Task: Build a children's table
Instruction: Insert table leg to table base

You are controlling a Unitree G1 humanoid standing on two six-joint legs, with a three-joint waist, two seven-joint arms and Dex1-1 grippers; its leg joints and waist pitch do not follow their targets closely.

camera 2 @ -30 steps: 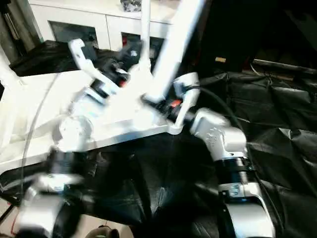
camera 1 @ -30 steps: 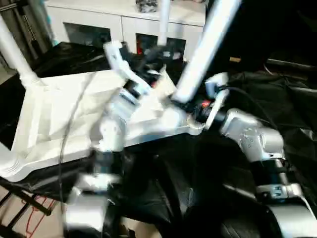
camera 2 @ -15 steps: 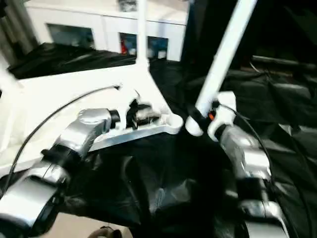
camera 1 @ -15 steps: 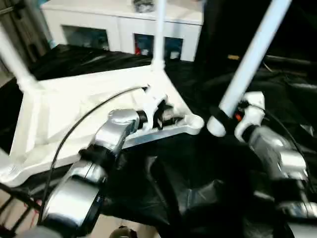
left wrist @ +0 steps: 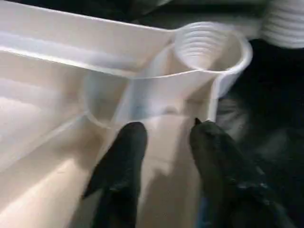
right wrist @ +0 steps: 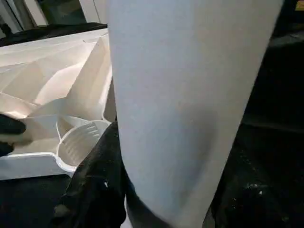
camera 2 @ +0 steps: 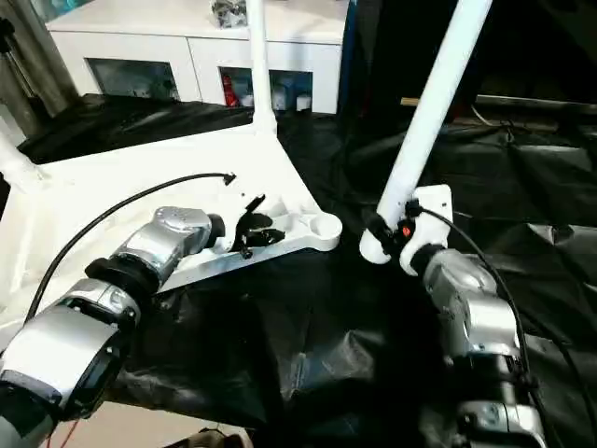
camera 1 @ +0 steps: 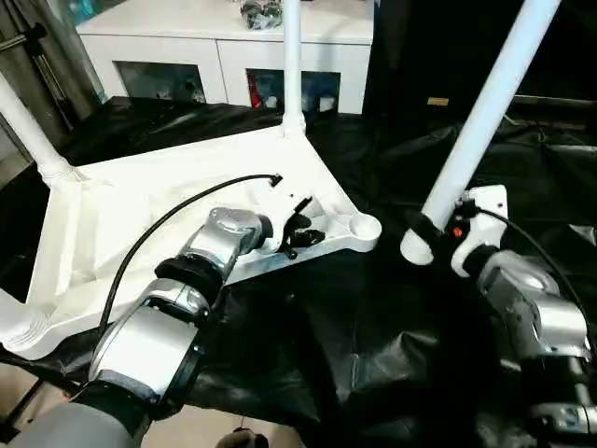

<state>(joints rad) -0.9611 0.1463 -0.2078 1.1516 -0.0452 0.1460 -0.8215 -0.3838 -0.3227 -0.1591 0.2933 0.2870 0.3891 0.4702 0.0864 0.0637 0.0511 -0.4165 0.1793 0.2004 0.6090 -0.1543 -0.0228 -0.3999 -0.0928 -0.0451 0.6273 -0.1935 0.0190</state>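
Table top (camera 1: 159,201) lies upside down, left-centre of frame, on black sheeting (camera 1: 354,327). Left gripper (camera 1: 303,227) w/ fingers apart, over ribbed underside by empty corner socket (left wrist: 209,47); threads seen in wrist view. Right gripper (camera 1: 437,233) clamped on loose leg (camera 1: 485,107). 3 legs fitted. White cabinet (camera 1: 224,47) upper frame.

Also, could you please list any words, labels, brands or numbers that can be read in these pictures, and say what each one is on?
None can be read.
Small tan tag on the dark backdrop: too small to read.
Items behind the cabinet doors: too blurred to read.
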